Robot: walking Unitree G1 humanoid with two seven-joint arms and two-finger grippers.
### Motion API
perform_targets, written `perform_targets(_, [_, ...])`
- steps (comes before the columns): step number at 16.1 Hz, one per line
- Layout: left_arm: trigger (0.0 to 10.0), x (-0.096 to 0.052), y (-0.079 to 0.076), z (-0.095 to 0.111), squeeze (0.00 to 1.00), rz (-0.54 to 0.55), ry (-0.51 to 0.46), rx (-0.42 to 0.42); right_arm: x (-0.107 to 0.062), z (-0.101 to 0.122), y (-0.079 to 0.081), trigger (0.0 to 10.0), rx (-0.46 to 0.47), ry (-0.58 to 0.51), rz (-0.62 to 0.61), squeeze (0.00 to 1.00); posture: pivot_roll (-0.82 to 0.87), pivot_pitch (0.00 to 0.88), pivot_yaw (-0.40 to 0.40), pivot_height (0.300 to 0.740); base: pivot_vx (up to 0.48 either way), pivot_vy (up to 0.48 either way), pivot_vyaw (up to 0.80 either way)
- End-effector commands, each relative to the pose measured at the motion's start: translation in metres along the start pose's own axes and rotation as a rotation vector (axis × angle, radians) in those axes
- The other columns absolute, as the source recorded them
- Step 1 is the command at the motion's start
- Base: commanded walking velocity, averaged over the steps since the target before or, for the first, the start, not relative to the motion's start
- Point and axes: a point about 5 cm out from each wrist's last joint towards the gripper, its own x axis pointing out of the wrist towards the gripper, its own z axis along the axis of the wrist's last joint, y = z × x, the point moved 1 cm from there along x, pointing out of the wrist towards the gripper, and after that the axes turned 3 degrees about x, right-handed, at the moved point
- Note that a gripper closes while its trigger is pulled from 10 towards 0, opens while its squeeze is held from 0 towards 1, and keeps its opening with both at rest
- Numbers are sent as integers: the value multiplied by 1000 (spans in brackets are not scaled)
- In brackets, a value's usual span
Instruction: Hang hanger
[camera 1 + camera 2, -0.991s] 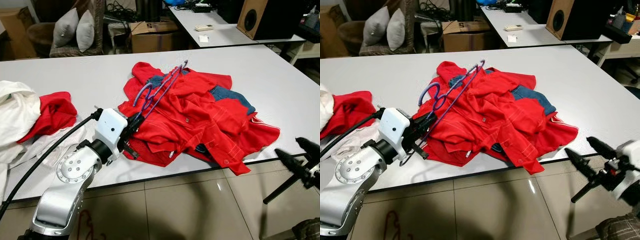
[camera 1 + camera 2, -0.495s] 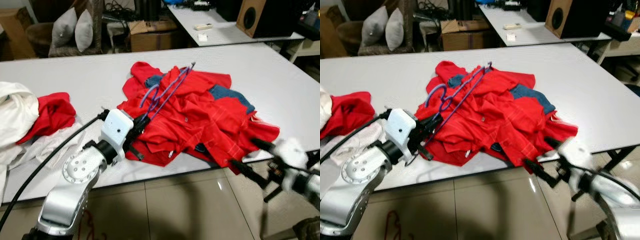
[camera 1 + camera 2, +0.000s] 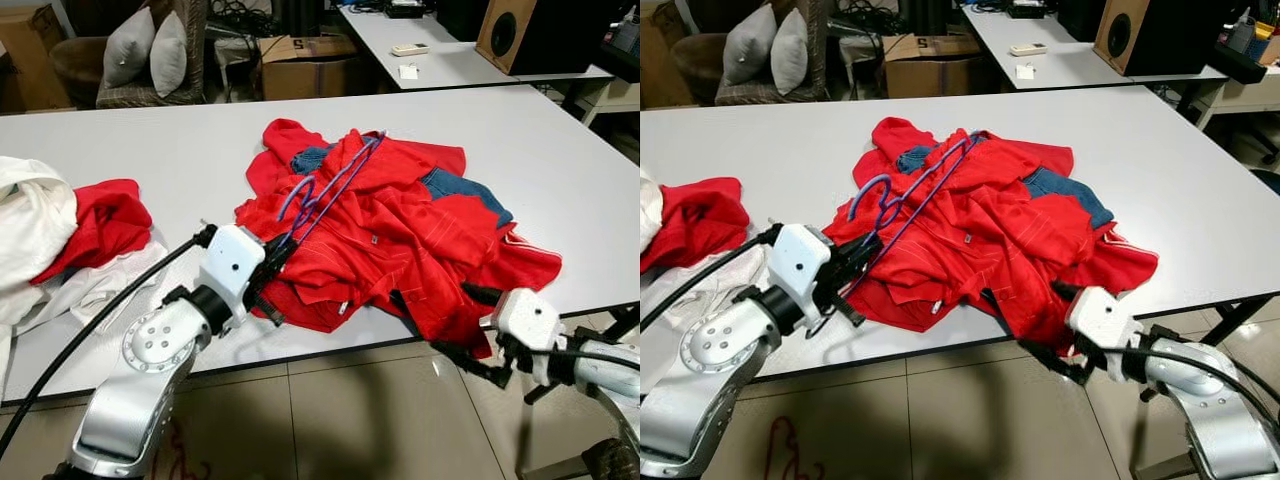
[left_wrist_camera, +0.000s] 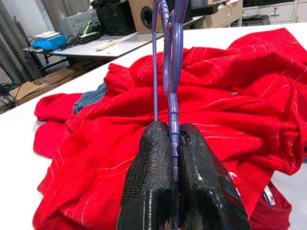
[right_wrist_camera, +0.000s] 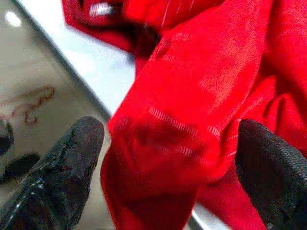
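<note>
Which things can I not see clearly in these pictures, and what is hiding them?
- Purple hanger: its lower end is hidden between the left gripper fingers in the left wrist view.
- Blue garment: mostly buried under the red shirts in the eye views.
- White cloth: cut off by the left edge of the left eye view.
- Right gripper: both fingers run off the bottom edge of the right wrist view.
</note>
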Motion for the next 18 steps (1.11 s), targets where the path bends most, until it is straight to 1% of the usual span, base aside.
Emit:
perform_targets(1, [10000, -2, 2, 5, 0, 7, -13, 15, -1, 0, 3, 10000, -34, 11, 19, 0, -4, 40, -3, 740, 0, 0, 0])
perform_targets(2, [10000, -2, 2, 5, 0, 9, -13, 15, -4, -4, 3, 10000, -80, 46, 4, 0, -2, 43, 1, 740, 0, 0, 0])
perform_targets(3, [10000, -2, 2, 6, 0, 7, -12, 17, -6, -11, 5, 10000, -159, 112, 13, 0, -3, 45, 5, 740, 0, 0, 0])
perform_targets(4, [10000, -2, 2, 6, 0, 5, -11, 17, -5, -17, 4, 10000, -174, 146, -20, 0, -6, 45, 10, 740, 0, 0, 0])
perform_targets(7, [10000, 1, 3, 7, 0, -6, -16, 19, 5, -22, 4, 10000, -192, 160, -76, 0, -10, 42, 23, 740, 0, 0, 0])
perform_targets(9, [10000, 2, 4, 8, 0, -9, -20, 21, 9, -12, -2, 10000, -139, 71, -166, 0, -11, 41, 26, 740, 0, 0, 0])
perform_targets(10, [10000, 2, 4, 8, 0, -9, -21, 22, 7, -6, -5, 10000, -129, 33, -196, 0, -13, 42, 28, 740, 0, 0, 0])
perform_targets(12, [10000, 3, 2, 9, 0, -13, -24, 20, -2, 5, -16, 10000, -92, -57, -255, 0, -14, 41, 26, 740, 0, 0, 0])
perform_targets(13, [10000, 3, 2, 9, 0, -14, -25, 20, -5, 8, -20, 10000, -87, -73, -272, 0, -14, 41, 26, 740, 0, 0, 0])
perform_targets(14, [10000, 3, 3, 9, 0, -14, -24, 20, -11, 9, -29, 10000, -85, -83, -306, 0, -14, 40, 26, 740, 0, 0, 0])
perform_targets(15, [10000, 3, 3, 9, 0, -14, -24, 21, -15, 8, -33, 10000, -92, -74, -328, 0, -13, 39, 26, 740, 0, 0, 0])
perform_targets(16, [10000, 3, 3, 9, 0, -13, -26, 21, -22, 6, -43, 10000, -87, -56, -370, 0, -14, 39, 27, 740, 0, 0, 0])
perform_targets(18, [10000, 3, 3, 9, 0, -14, -27, 23, -26, 9, -50, 10000, -37, -98, -409, 0, -14, 35, 28, 740, 0, 0, 0])
